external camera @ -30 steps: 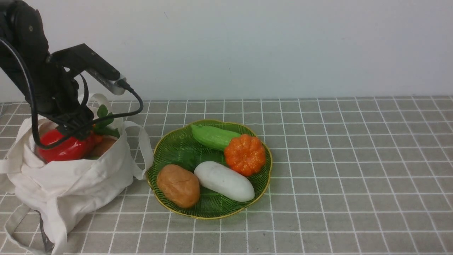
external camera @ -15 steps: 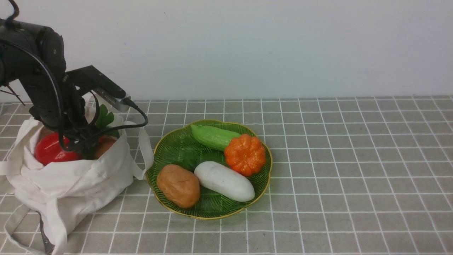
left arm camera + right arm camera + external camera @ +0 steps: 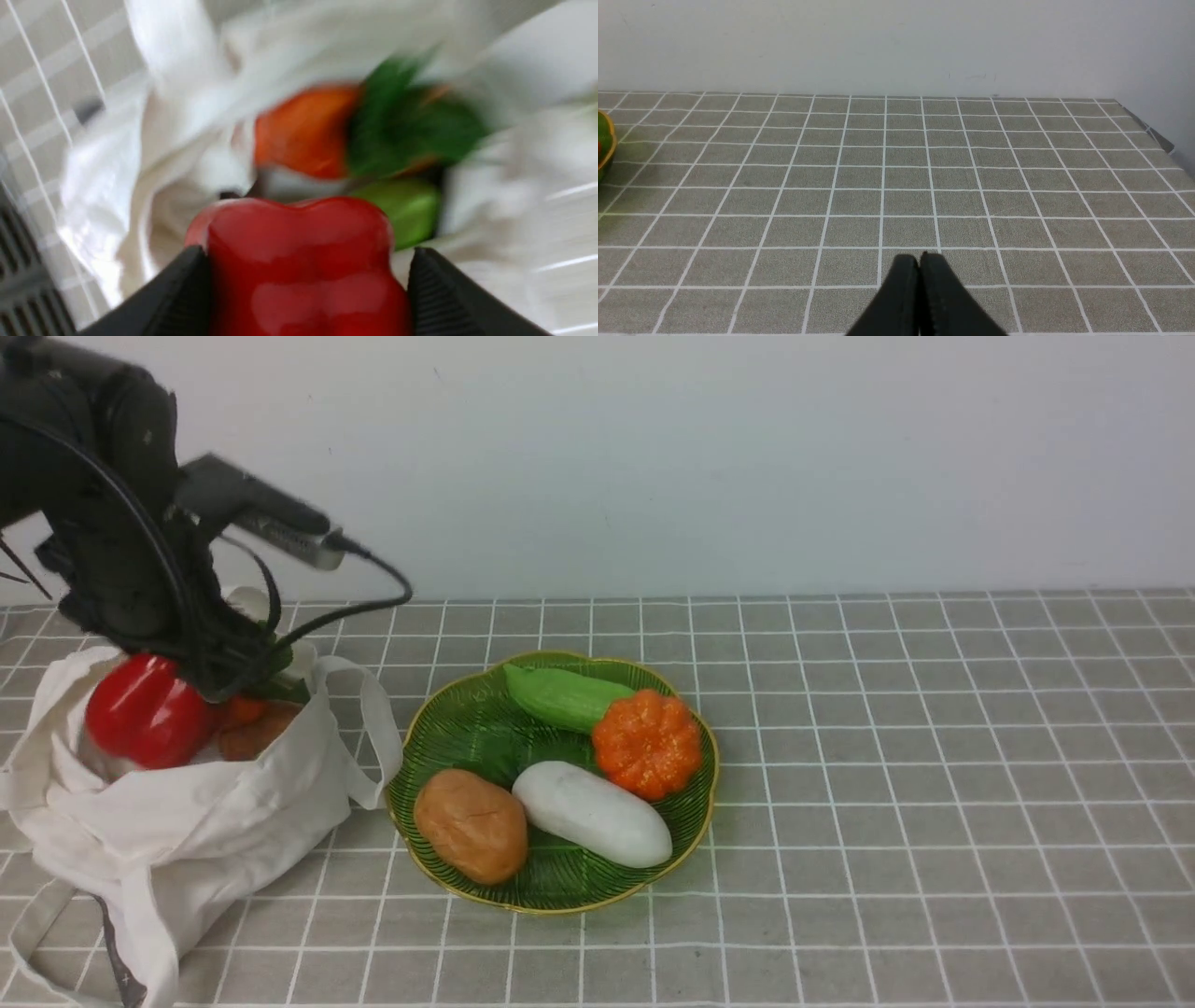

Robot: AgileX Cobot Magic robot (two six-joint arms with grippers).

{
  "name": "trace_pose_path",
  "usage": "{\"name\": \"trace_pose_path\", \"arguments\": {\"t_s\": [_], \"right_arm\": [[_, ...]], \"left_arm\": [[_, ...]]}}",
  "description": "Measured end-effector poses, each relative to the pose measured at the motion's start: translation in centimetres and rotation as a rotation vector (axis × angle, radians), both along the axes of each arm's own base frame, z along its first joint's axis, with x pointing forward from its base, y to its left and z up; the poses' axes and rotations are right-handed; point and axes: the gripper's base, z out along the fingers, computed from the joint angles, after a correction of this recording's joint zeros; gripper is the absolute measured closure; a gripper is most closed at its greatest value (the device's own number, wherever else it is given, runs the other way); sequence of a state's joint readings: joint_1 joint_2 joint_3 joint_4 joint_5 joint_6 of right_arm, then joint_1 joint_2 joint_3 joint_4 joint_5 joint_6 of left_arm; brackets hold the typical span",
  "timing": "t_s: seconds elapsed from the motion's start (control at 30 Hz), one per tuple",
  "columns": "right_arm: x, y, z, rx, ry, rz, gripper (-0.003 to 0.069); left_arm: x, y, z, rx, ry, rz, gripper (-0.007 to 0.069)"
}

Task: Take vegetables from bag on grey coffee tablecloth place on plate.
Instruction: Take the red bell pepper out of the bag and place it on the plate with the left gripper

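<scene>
My left gripper (image 3: 308, 254) is shut on the glossy red bell pepper (image 3: 299, 261), one black finger on each side. In the front view the pepper (image 3: 145, 709) sits at the mouth of the off-white canvas bag (image 3: 187, 821), under my left arm (image 3: 121, 560). Inside the bag lie an orange carrot with green leaves (image 3: 303, 130) and a green vegetable (image 3: 406, 210). The green plate (image 3: 448, 719) stands right of the bag and holds a cucumber (image 3: 560, 695), an orange pumpkin (image 3: 646, 742), a white radish (image 3: 590, 812) and a brown potato (image 3: 470, 823). My right gripper (image 3: 918, 257) is shut and empty.
The grey checked tablecloth (image 3: 934, 756) covers the table up to a white wall. A bag strap (image 3: 378, 728) hangs close to the plate's left rim. The cloth's right edge (image 3: 1153, 135) shows in the right wrist view, and the plate's rim (image 3: 609, 151) at its side.
My left arm dipped lower into the bag, then rose again. The red pepper now sits higher at the bag's mouth and a little further left.
</scene>
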State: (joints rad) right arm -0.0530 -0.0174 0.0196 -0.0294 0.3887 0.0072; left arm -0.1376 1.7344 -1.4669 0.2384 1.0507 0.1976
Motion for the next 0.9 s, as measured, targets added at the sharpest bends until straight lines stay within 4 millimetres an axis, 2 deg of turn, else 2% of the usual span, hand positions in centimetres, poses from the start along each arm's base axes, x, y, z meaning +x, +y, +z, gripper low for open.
{"name": "trace_pose_path", "arguments": {"t_s": [0.03, 0.07, 0.1, 0.13, 0.23, 0.33, 0.37, 0.47, 0.6, 0.67, 0.77, 0.9], "right_arm": [[0.0, 0.0, 0.0, 0.000, 0.000, 0.000, 0.0672], [0.0, 0.0, 0.0, 0.000, 0.000, 0.000, 0.0672], [0.0, 0.0, 0.0, 0.000, 0.000, 0.000, 0.0672], [0.0, 0.0, 0.0, 0.000, 0.000, 0.000, 0.0672], [0.0, 0.0, 0.0, 0.000, 0.000, 0.000, 0.0672], [0.0, 0.0, 0.0, 0.000, 0.000, 0.000, 0.0672], [0.0, 0.0, 0.0, 0.000, 0.000, 0.000, 0.0672], [0.0, 0.0, 0.0, 0.000, 0.000, 0.000, 0.0672], [0.0, 0.0, 0.0, 0.000, 0.000, 0.000, 0.0672], [0.0, 0.0, 0.0, 0.000, 0.000, 0.000, 0.0672], [0.0, 0.0, 0.0, 0.000, 0.000, 0.000, 0.0672], [0.0, 0.0, 0.0, 0.000, 0.000, 0.000, 0.0672]], "left_arm": [[-0.7, -1.1, 1.4, -0.037, -0.034, -0.019, 0.0146], [-0.8, -1.5, 1.6, -0.044, -0.040, -0.028, 0.0146], [-1.5, -2.9, 2.7, -0.095, -0.062, -0.054, 0.0146], [-1.8, -3.3, 2.9, -0.111, -0.064, -0.060, 0.0146], [-3.2, -7.4, 3.6, -0.256, -0.054, -0.137, 0.0146], [-3.4, -10.5, 2.9, -0.334, -0.046, -0.199, 0.0146], [-3.1, -11.8, 2.2, -0.341, -0.057, -0.237, 0.0146], [-2.0, -14.1, 0.0, -0.309, -0.087, -0.308, 0.0146], [-1.0, -15.3, -2.4, -0.248, -0.087, -0.354, 0.0146], [0.0, -15.9, -4.8, -0.170, -0.078, -0.392, 0.0146], [0.7, -16.0, -6.3, -0.126, -0.085, -0.386, 0.0142], [1.3, -15.4, -7.2, -0.084, -0.095, -0.270, 0.0004]]}}
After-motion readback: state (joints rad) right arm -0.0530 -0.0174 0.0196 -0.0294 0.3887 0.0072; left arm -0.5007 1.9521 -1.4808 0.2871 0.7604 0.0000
